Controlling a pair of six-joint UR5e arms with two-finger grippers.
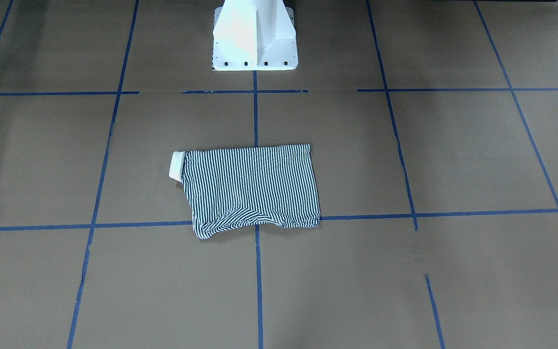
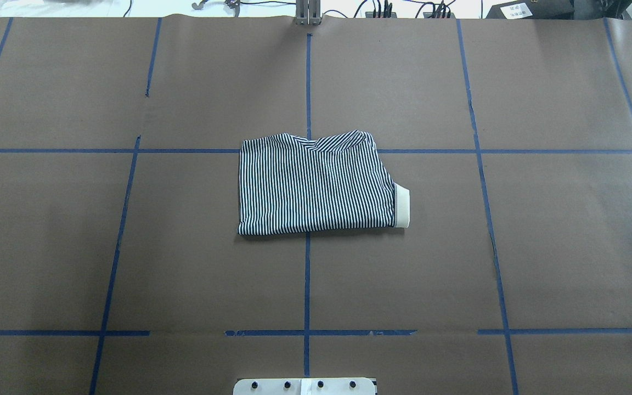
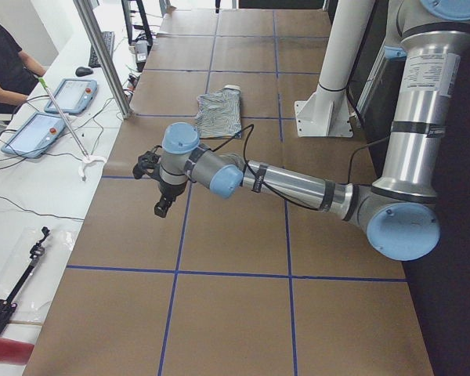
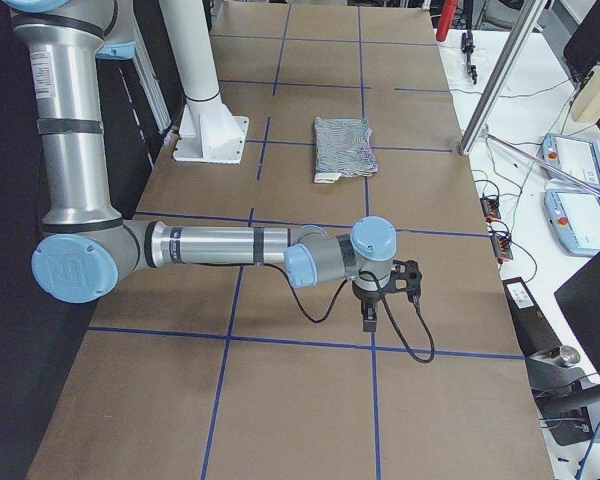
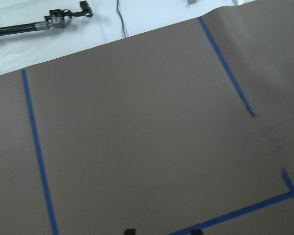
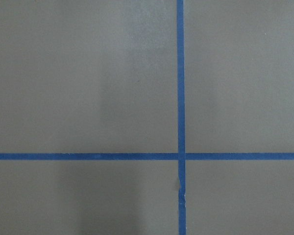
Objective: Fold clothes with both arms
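Your left gripper [image 3: 146, 166] hangs over bare table [image 2: 74, 247], well apart from the polo shirt [image 2: 316, 184]; its fingers are partly open, though you cannot tell whether they are moving. At the centre the shirt lies folded flat, with the cream collar [image 2: 402, 206] on its right edge. The right gripper [image 4: 369, 305] is equally distant and its fingers are unreadable. The folding looks finished, so the next move probably needs only parking the arms.

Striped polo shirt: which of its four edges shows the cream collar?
The edge toward the robot's right: the cream collar sticks out there from the folded navy-and-white striped polo shirt. The other three edges show only stripes.
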